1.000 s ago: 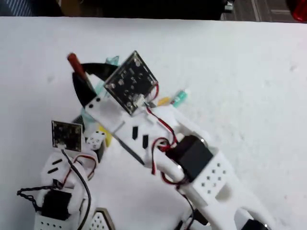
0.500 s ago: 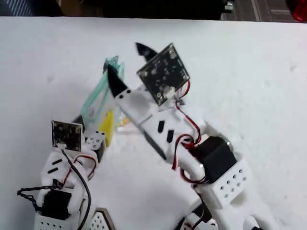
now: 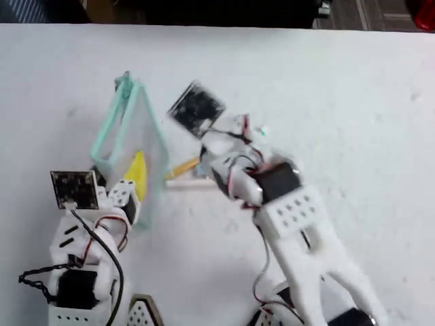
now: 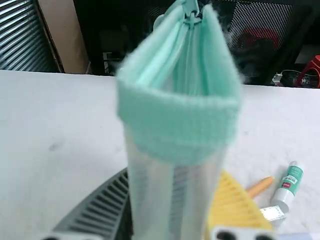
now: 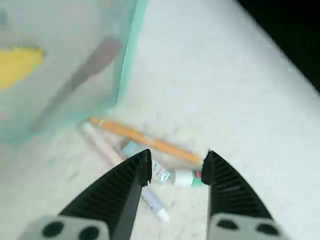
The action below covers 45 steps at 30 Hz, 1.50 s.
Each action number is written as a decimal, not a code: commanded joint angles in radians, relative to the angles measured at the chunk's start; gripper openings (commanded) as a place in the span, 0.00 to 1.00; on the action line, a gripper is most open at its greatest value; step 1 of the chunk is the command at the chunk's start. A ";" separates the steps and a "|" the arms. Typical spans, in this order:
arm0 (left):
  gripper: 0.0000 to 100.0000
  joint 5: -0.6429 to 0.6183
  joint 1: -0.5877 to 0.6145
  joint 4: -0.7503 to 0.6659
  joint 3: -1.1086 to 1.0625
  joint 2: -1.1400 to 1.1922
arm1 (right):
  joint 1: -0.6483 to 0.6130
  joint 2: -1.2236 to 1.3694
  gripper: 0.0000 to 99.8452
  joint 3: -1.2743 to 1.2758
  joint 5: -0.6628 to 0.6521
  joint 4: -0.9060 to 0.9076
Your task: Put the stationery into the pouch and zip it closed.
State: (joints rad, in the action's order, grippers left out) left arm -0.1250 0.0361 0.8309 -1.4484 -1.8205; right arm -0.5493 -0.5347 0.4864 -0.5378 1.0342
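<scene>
My left gripper (image 4: 170, 222) is shut on the low end of the clear pouch (image 3: 129, 139) with mint trim and holds it tilted up off the table. The pouch's mouth (image 4: 177, 120) gapes, with the zipper pull (image 4: 190, 16) at the far end. A dark pen (image 5: 80, 75) lies inside it. My right gripper (image 5: 177, 160) stands open above loose stationery beside the pouch: an orange pencil (image 5: 145, 141), a white pen (image 5: 125, 167) and a green-capped tube (image 5: 186, 177). In the high view the right arm (image 3: 234, 159) covers most of them, and the pencil (image 3: 182, 166) pokes out.
White table (image 3: 353, 102) with wide free room to the right and at the back. A dark room lies beyond the far edge (image 3: 272, 26). The left arm's base (image 3: 78, 272) stands at the front left.
The right gripper carried a red-tipped pen to the pouch, opened over it, then drew back right above the loose stationery. The left gripper shifted the pouch left and tilted it further up.
</scene>
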 commanded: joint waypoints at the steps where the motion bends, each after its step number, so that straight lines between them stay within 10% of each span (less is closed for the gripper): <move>1: 0.19 -0.017 0.012 -0.040 0.000 -0.008 | 0.002 0.090 0.12 0.048 -0.043 -0.084; 24: 0.19 -0.023 0.087 -0.123 -0.046 -0.008 | -0.159 0.638 0.12 0.052 -0.133 -0.329; 45: 0.19 -0.023 0.088 -0.124 -0.048 -0.008 | -0.154 0.380 0.12 0.077 -0.091 -0.189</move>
State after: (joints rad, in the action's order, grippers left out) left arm -0.1358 0.1143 0.7419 -1.5251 -1.8174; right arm -0.6951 -0.0315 0.5524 -0.6529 0.8025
